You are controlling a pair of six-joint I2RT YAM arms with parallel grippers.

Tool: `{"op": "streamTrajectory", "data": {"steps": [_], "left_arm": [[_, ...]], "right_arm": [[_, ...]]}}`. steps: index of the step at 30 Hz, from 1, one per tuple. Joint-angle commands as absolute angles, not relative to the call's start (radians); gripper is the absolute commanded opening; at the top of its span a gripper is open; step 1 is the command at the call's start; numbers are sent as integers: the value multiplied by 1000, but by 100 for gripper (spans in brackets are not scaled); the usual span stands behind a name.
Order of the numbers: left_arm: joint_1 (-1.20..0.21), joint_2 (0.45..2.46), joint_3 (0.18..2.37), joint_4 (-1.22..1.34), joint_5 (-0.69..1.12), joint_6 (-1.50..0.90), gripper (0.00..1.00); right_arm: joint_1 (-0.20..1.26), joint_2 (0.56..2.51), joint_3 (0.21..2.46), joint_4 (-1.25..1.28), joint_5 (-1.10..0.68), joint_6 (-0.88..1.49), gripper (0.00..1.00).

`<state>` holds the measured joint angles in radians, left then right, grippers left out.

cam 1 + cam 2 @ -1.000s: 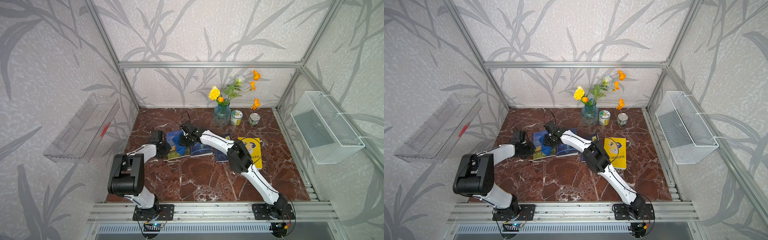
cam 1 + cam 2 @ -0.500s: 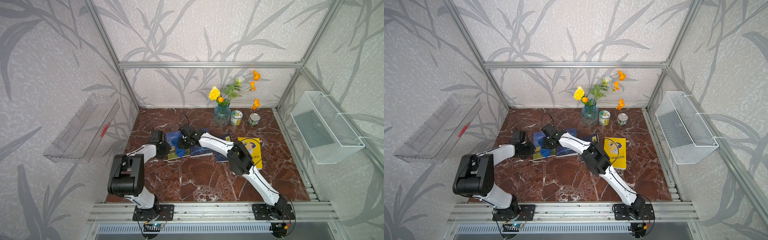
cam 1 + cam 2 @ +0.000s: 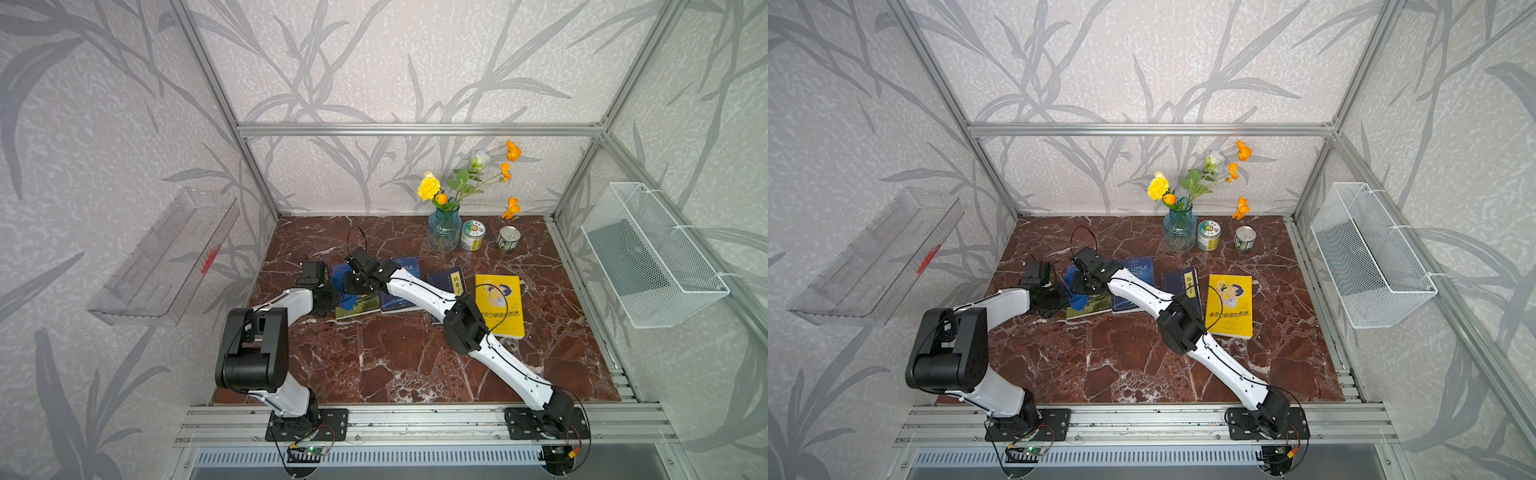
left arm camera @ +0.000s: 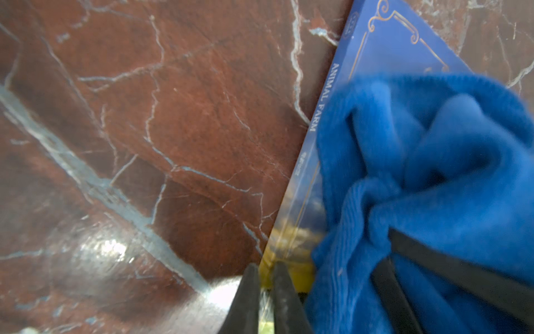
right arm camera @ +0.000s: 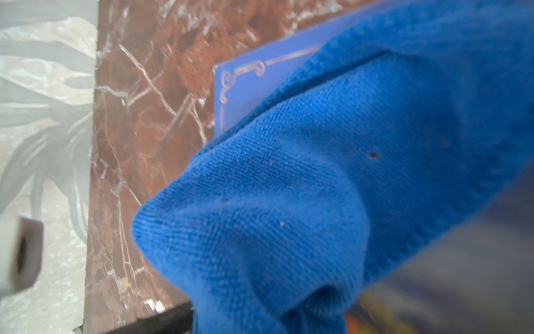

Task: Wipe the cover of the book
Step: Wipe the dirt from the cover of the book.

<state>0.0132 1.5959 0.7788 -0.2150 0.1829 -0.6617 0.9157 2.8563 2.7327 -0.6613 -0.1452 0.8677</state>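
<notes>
The book [image 3: 360,301], blue above a green and yellow picture, lies flat at the left end of a row of books. It also shows in the left wrist view [image 4: 384,43]. My left gripper [image 4: 264,289] is shut on the book's left edge, and a top view [image 3: 329,297] shows it there too. A crumpled blue cloth [image 3: 347,297] rests on the cover. My right gripper [image 3: 352,287] is shut on the cloth from above. In the right wrist view the cloth [image 5: 289,202] hides the fingers, leaving one corner of the book [image 5: 239,86] in sight.
A dark blue book [image 3: 405,266], a dark book with a label [image 3: 451,280] and a yellow book [image 3: 498,303] lie to the right. A vase [image 3: 444,232] and two cans [image 3: 472,235] stand at the back. A wire basket [image 3: 648,257] and a clear tray [image 3: 166,257] hang on the side walls.
My right gripper has dragged the cloth leftward across the cover, toward the left gripper. The left arm has stayed where it was.
</notes>
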Motion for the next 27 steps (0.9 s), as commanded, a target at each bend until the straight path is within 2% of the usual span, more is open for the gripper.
{"op": "streamTrajectory", "data": {"steps": [1,3,7,10,15,23,25,27], "left_arm": [[4,1623,733,-337,178,-647,12],[4,1623,732,-336,175,-647,12],[3,1623,732,-336,175,-647,12],[4,1622,733,-336,172,-649,12],[4,1621,732,-336,173,-649,12],[3,1622,732,-335,177,-648,12],[4,1623,732,-336,176,-646,12],[4,1622,733,-335,176,-647,12]], "right_arm": [[929,2942,2691,-931,-123,849,0],[939,2852,2527,-875,-124,829,0],[943,2609,2049,-620,-125,862,0],[937,2507,1869,-511,-114,885,0],[915,2588,2027,-593,-137,872,0],[882,2963,2738,-897,-165,905,0],[883,2983,2767,-916,-175,900,0],[885,2936,2678,-913,-167,870,0]]}}
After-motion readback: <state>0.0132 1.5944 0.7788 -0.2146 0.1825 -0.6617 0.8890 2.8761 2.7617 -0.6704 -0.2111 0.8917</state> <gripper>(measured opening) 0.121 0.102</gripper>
